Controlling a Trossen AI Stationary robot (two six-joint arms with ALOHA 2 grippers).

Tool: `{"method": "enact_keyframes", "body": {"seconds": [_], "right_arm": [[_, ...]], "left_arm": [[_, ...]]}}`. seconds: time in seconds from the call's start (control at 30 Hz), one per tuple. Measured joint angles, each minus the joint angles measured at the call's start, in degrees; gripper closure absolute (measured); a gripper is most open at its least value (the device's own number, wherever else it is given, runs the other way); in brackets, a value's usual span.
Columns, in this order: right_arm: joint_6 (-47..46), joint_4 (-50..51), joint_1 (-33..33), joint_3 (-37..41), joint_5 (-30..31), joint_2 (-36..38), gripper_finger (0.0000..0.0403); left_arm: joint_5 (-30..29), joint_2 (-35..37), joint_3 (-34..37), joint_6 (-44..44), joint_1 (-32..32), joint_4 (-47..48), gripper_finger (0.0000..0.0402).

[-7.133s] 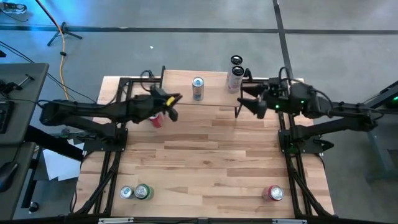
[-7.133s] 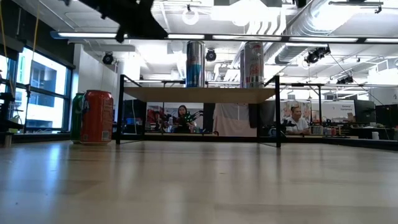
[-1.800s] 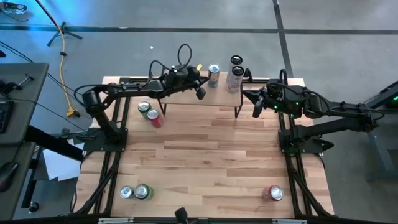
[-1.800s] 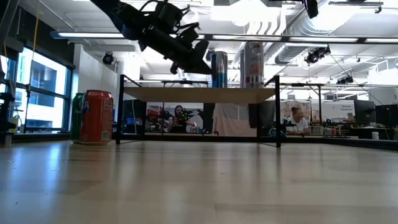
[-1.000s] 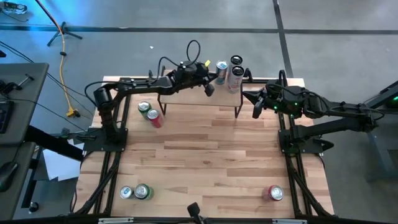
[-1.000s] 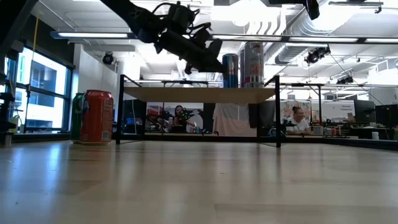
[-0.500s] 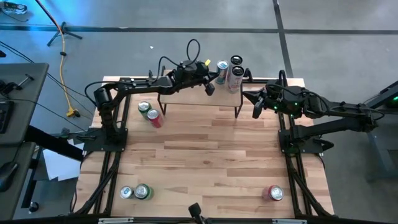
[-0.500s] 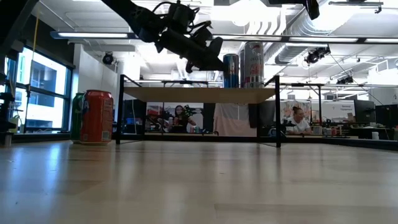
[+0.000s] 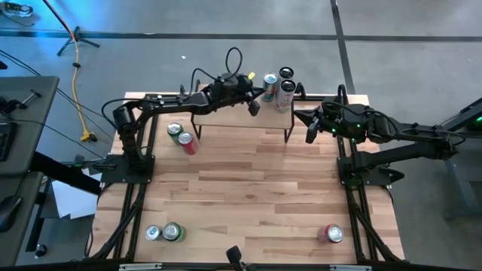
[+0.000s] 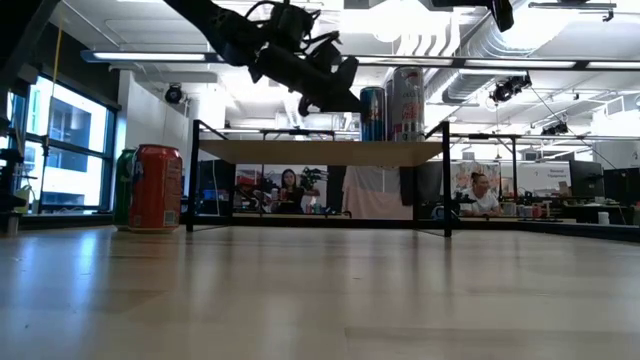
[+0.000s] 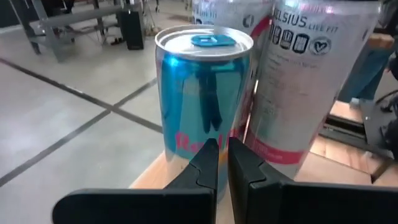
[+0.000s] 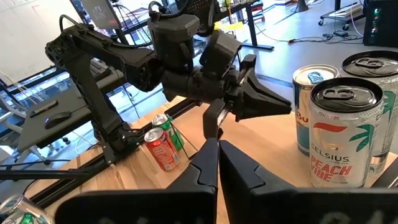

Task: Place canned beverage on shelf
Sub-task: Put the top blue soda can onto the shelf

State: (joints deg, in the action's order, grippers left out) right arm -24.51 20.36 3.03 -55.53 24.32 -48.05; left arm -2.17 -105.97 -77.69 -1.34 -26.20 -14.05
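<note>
The left gripper (image 9: pixel 254 106) reaches over the shelf (image 9: pixel 226 114), its two fingers (image 11: pixel 208 163) pressed together with nothing between them. Directly ahead of the fingertips, at most a hair apart from them, stands a blue can (image 11: pixel 204 106), upright on the shelf near its far edge. Just beyond the blue can, to its right, two taller white cans (image 9: pixel 284 90) stand close together, the nearer one almost touching the blue can.

The right gripper (image 9: pixel 309 130) waits off the shelf's right end, fingers together and empty, pointing toward the left gripper and the cans.

On the table, nearer the front than the left gripper and to its left, a red can (image 9: pixel 187 141) and a green can (image 9: pixel 174 130) stand side by side. Two more cans sit at the near left corner and one red can (image 9: pixel 332 233) at the near right.
</note>
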Motion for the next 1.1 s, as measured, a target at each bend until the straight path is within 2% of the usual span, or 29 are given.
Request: {"method": "enact_keyframes", "body": {"seconds": [0.2,0.47,0.63,0.87,0.97,1.1], "right_arm": [[0.5,0.0,0.0,0.0,-0.1,0.0,0.0403],[1.0,-0.1,0.0,0.0,-0.1,0.0,0.0403],[1.0,-0.3,0.0,0.0,-0.1,0.0,0.0403],[1.2,-0.5,0.0,0.0,-0.1,0.0,0.0403],[1.5,-0.5,0.0,0.0,0.1,0.0,0.0403],[1.5,-1.8,0.0,0.0,1.1,0.0,0.0403]], "left_arm": [[0.0,4.3,0.0,1.7,0.0,7.1,0.0401],[-0.2,15.5,0.0,7.8,0.8,18.4,0.0401],[-3.0,19.7,0.0,9.1,0.2,19.9,0.0402],[-3.2,19.1,0.0,7.6,-0.9,18.8,0.0401],[-3.1,16.0,0.0,7.4,-1.2,17.7,0.0401],[-3.1,10.4,0.0,6.2,-1.2,11.9,0.0402]]}}
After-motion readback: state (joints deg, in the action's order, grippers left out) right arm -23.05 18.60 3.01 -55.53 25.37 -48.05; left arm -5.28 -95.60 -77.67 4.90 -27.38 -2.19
